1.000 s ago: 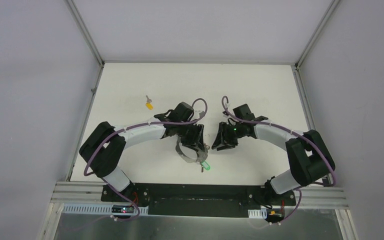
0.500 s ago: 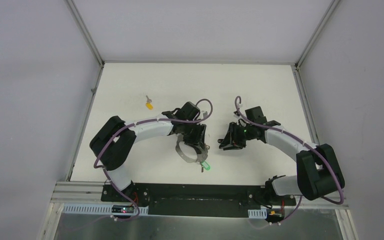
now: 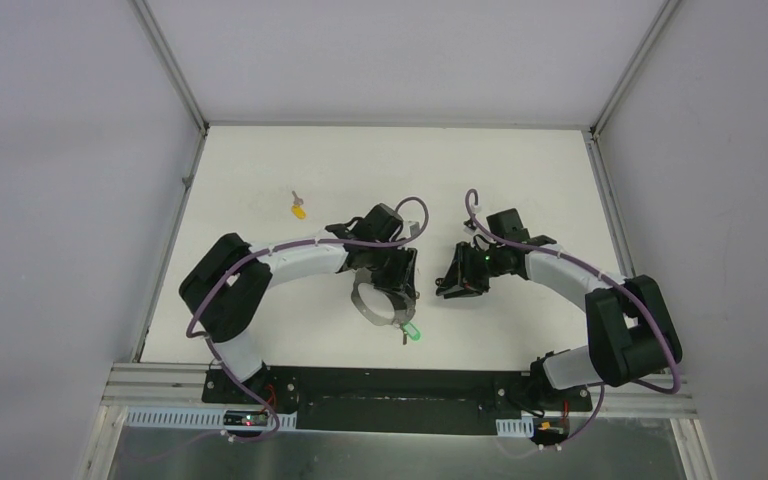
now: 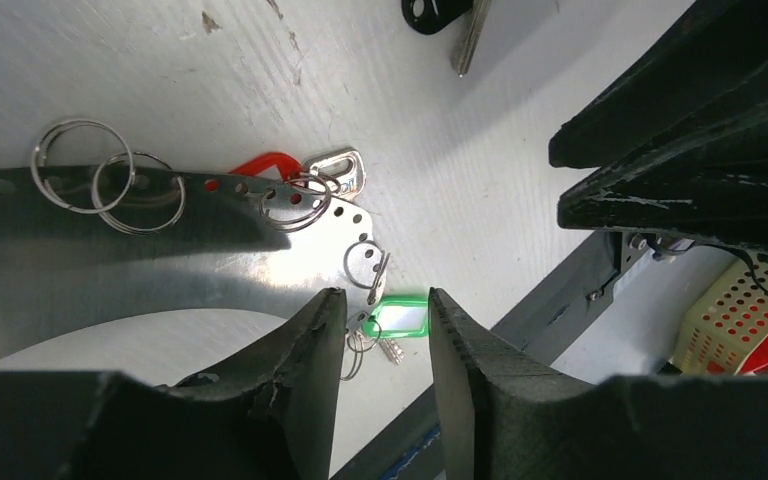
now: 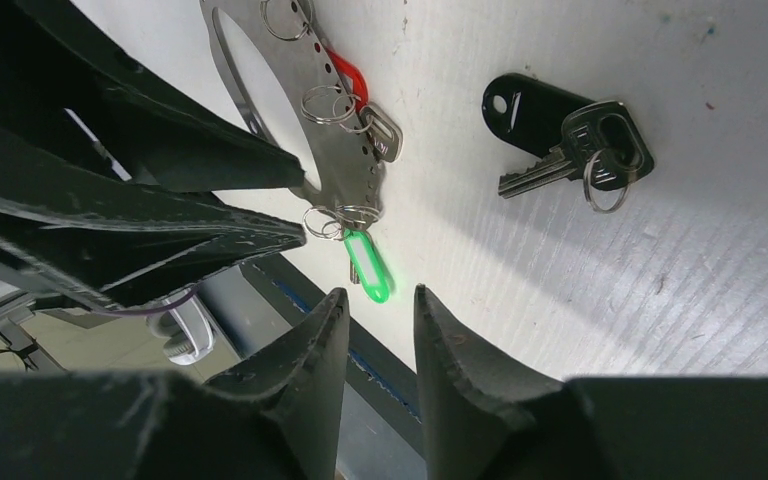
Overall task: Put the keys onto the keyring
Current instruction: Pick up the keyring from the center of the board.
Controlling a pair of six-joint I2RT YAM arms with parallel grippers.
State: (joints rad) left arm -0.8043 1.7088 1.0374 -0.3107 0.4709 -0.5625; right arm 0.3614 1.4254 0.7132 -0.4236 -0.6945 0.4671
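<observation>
Left gripper (image 4: 387,297): my jaws stand slightly apart with a narrow gap and nothing between them; they hang low over the table (image 3: 520,180), just above the right end of the keyring (image 4: 332,228). Right gripper (image 5: 380,293): jaws likewise parted by a narrow gap, holding nothing, tips pointing left toward the left gripper. In the top view the two tools are near each other, close to the table's centre, not touching. The keyring lies flat on the table, mostly under and to the near side of the left gripper; up close it reads as a thin perforated metal band. Several small split rings (image 4: 65,165) sit through or against its holes, and a red piece (image 4: 265,165) and a silver clip (image 4: 338,170) lie touching its edge. The green-tagged key (image 4: 400,318) lies at the near right end of the band, its little ring against the band's end ring; I cannot tell whether they are linked. The black-tagged key (image 5: 560,130) lies loose on the table, apart from the keyring, on its right side. The yellow-tagged key (image 3: 299,209) lies alone at far left, well apart from everything else.
</observation>
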